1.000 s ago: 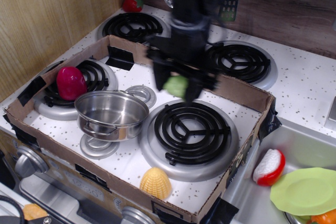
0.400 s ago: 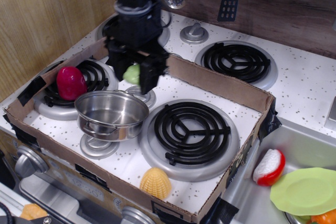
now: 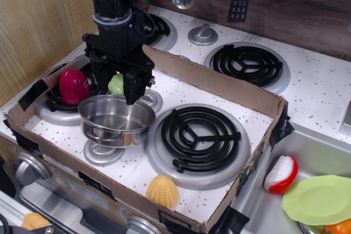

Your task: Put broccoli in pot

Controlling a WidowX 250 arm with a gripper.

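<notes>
My black gripper (image 3: 115, 87) hangs over the left side of the stove, just above the far rim of the pot. It is shut on the light-green broccoli (image 3: 116, 84), which sits between the fingers. The shiny steel pot (image 3: 117, 120) stands upright and empty on a small silver burner disc, directly below and in front of the broccoli. The broccoli is held in the air, not touching the pot.
A cardboard tray wall (image 3: 219, 83) rings the stove top. A magenta toy (image 3: 73, 86) lies on the left burner beside the pot. A yellow ribbed corn toy (image 3: 162, 191) sits at the front. A large black coil burner (image 3: 200, 132) lies right of the pot.
The gripper has carried the broccoli leftward and down, from above the middle of the tray to just over the pot's far rim. The pot has not moved.
</notes>
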